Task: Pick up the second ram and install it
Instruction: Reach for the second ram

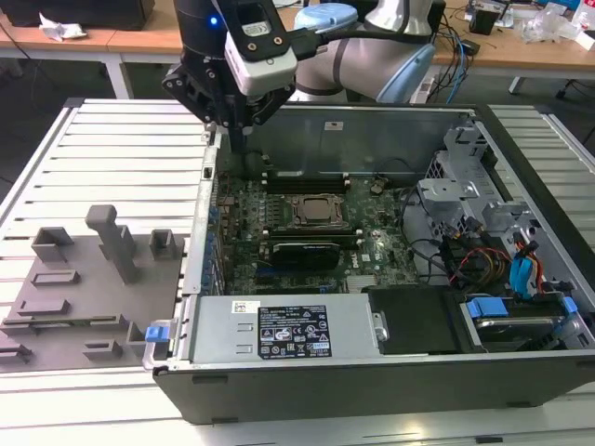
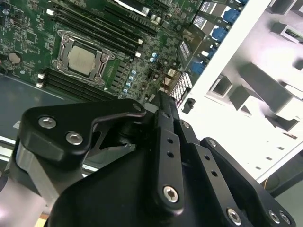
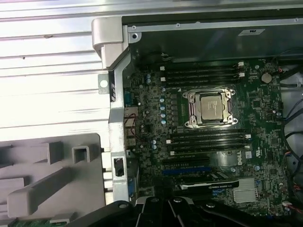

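My gripper (image 1: 232, 125) hangs over the back corner of the open computer case (image 1: 200, 232), on the exterior view's left, with nothing seen in it. Its black body (image 2: 163, 142) fills the near part of the second wrist view, and its tip (image 3: 161, 208) shows in the first wrist view. A thin green strip (image 3: 28, 221), apparently the second ram, lies in the grey tray (image 3: 47, 156) beside the case. On the motherboard (image 3: 151, 113), long dark memory slots (image 3: 203, 75) run on both sides of the square CPU socket (image 3: 210, 108).
The grey tray (image 1: 84, 279) with raised blocks lies on the slatted table on the exterior view's left. The case holds a power supply (image 1: 279, 330), drive cages and cables (image 1: 502, 251). The case's metal wall (image 3: 116, 104) stands between tray and motherboard.
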